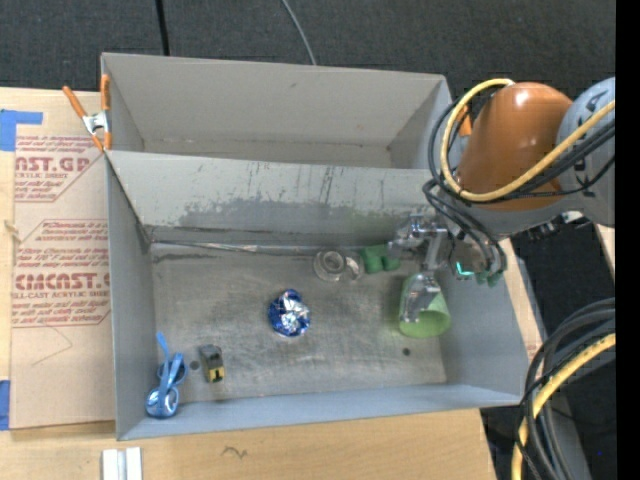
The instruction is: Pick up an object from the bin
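Gripper (422,290) low at right end of the bin (230,268), directly above the pale green cup (430,320) by the right wall, presumably lined up for a grab. Clenched or released: I cannot tell.

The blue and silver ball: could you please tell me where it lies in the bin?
In the camera view the blue and silver ball lies mid-floor, below and left of the clear ring and left of the light green cup, touching neither.

Blue foil ball (289,314) centre; blue tool (165,379) lower-left.
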